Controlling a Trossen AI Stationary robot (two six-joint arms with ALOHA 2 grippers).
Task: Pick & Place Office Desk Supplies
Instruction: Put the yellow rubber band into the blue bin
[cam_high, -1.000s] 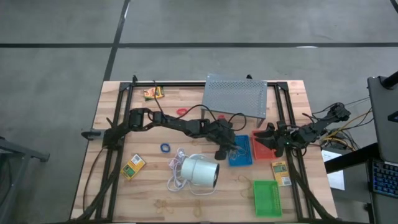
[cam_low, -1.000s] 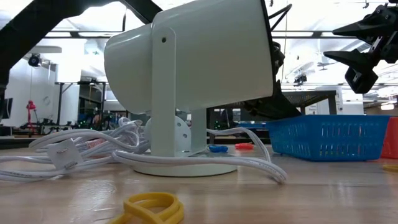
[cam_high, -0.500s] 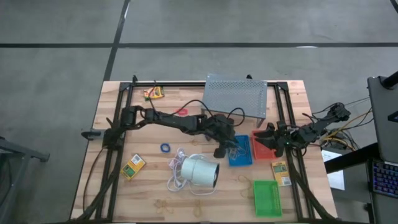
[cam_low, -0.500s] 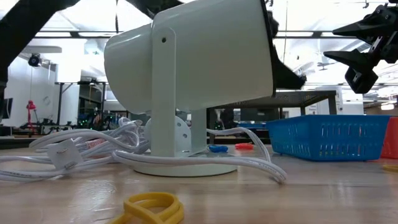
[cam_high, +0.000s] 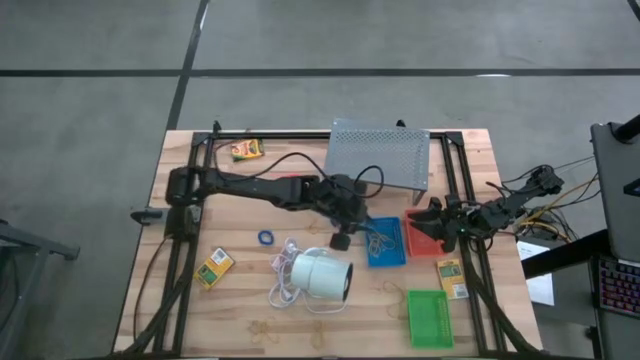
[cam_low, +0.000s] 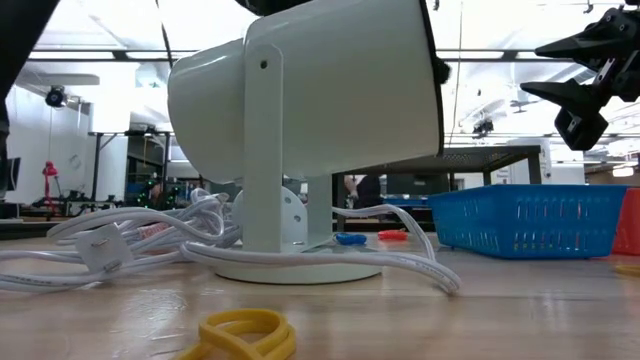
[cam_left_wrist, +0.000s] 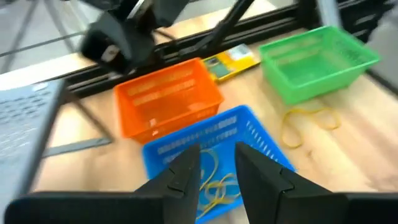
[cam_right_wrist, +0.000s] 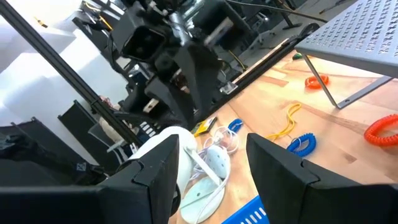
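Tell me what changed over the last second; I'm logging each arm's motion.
The left pincer rose beside the blue tray, open and empty; tan rubber bands lie in that tray. The right pincer stayed over the red tray, open. The white cylinder, green tray and boxes kept their places.
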